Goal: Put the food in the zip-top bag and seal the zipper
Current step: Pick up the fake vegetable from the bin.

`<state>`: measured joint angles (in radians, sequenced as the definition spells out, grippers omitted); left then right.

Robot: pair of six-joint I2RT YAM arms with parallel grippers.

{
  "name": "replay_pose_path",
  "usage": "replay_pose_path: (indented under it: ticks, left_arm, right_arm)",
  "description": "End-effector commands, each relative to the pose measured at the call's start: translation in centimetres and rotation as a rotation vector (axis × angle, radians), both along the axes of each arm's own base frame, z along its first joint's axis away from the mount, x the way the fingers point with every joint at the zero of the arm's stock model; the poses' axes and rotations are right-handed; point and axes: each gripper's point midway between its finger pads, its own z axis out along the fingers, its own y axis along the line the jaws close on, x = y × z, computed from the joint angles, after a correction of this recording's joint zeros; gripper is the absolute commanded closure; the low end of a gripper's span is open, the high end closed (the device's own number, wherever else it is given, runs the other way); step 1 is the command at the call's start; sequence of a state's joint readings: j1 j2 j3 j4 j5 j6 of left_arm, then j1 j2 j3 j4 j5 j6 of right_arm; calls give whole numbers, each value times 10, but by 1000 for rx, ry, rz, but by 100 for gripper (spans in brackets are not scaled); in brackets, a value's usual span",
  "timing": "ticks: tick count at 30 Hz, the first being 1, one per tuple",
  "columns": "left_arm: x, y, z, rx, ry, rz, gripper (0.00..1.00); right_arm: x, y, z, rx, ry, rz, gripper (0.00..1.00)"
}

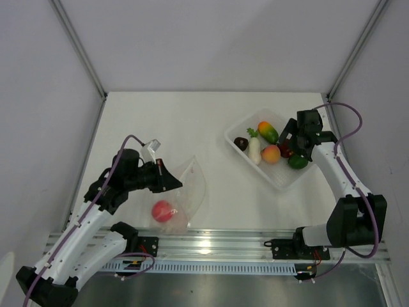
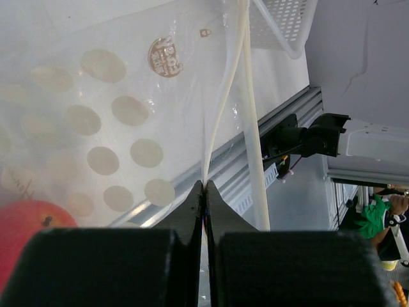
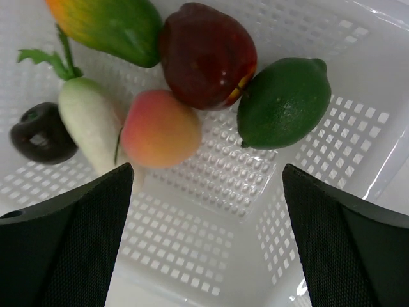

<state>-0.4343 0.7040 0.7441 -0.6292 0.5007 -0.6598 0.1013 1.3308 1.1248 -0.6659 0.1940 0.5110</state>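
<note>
Near the worktop's (image 1: 192, 121) near-left corner, the left gripper (image 2: 204, 190) pinches the edge of the limp, slippery zip-top bag (image 1: 192, 182), red apple (image 1: 163, 210) inside. Toward the right edge, the right gripper (image 3: 208, 179) gapes above a fruit (image 3: 160, 128), likely light and smooth; grasp its middle.

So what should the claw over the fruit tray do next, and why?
Probably lower the right claw and close it on a fruit. It hangs open above the tray with nothing held, while the left claw pinches the edge of the bag, which holds only a red apple.
</note>
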Motion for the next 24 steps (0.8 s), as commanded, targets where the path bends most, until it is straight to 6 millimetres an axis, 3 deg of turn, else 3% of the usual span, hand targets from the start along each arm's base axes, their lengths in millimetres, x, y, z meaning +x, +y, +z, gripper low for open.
replay_pose_path:
  ticks: [1, 5, 10, 20, 24]
  left_arm:
    - [13, -2, 3, 11, -73, -19, 99]
    - [18, -3, 0, 25, -77, -17, 99]
    - [23, -8, 1, 10, -86, -27, 99]
    - [26, -13, -1, 6, -75, -51, 99]
    - [26, -12, 0, 4, -80, -49, 100]
  right_arm:
    - [15, -15, -5, -45, 4, -50, 1]
    - [18, -24, -29, -78, 71, -71, 1]
    - [21, -39, -57, 23, 159, -88, 1]
    - [17, -54, -69, -4, 166, -145, 1]
    - [20, -57, -77, -6, 179, -149, 6]
